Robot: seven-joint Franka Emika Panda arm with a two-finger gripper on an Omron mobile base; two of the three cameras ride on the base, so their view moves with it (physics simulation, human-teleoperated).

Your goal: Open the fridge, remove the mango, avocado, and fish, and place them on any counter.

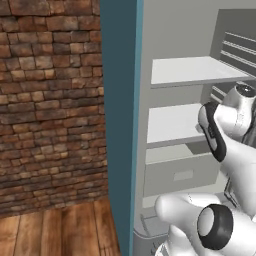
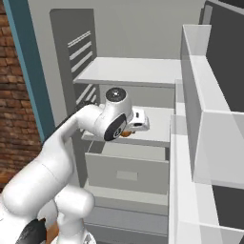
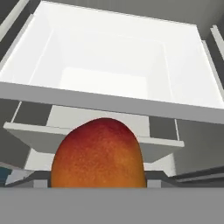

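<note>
The fridge [image 2: 138, 71] stands open, and the smooth, rounded orange-red mango [image 3: 98, 155] sits right at the fingers over the middle white shelf [image 2: 152, 128]; whether the fingers pinch it, I cannot tell. Judging by this, the mango is still to reach a table.

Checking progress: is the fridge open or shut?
Open: the fridge shows its white shelves and grey drawer.

I'm working in a home kitchen: an open fridge [image 1: 175, 70] with white shelves [image 2: 138, 71] ahead of the gripper [image 2: 128, 131], brick wall [image 1: 50, 100] and wooden floor [image 1: 60, 230] off to its left.
</note>
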